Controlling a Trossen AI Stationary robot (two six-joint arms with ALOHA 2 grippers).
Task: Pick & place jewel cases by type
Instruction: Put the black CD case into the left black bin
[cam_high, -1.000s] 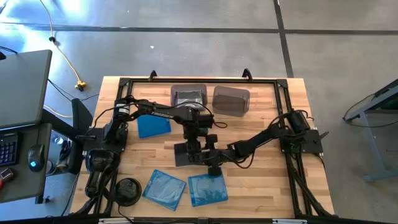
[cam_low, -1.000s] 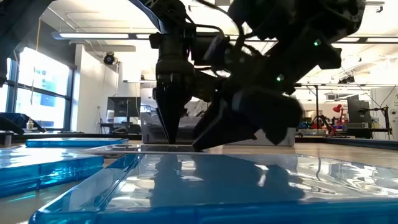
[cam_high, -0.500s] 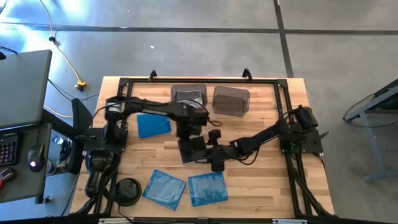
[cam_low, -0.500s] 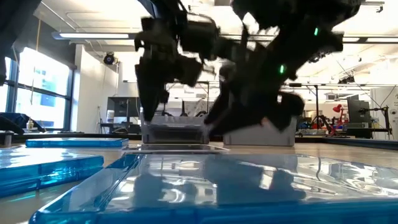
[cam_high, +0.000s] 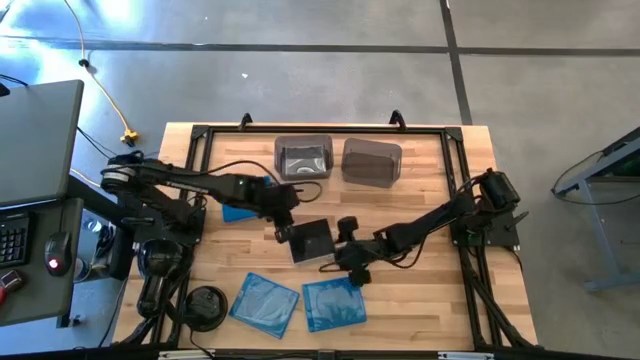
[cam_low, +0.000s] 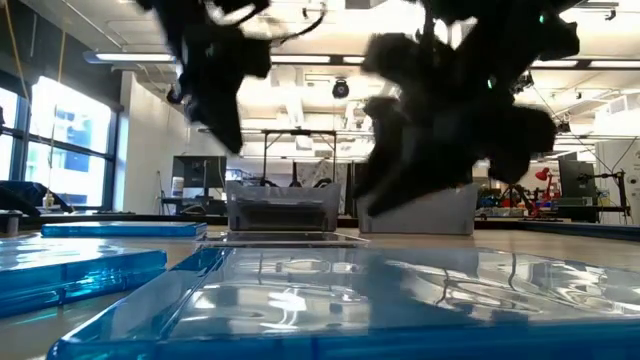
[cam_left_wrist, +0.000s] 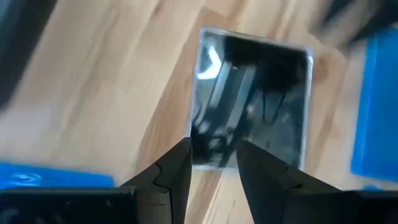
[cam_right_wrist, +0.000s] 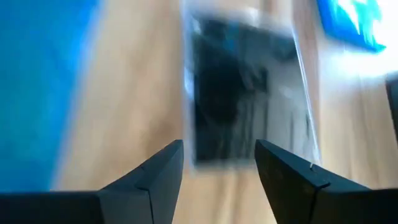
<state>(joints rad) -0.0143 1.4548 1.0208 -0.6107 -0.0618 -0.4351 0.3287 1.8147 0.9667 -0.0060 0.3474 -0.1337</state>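
The left gripper (cam_high: 283, 231) hovers just beside the dark jewel case (cam_high: 311, 240), fingers parted with nothing between them, the case's near edge lined up beyond the tips in its wrist view. The right gripper (cam_high: 352, 262) faces the same case from the opposite side, fingers half open and empty. The case lies flat mid-table, probably flanked so one arm can steady while the other lifts. Two blue cases (cam_high: 334, 303) lie at the near edge, a third (cam_high: 244, 205) behind; two grey bins (cam_high: 303, 157) wait at the back, likely the sorting targets
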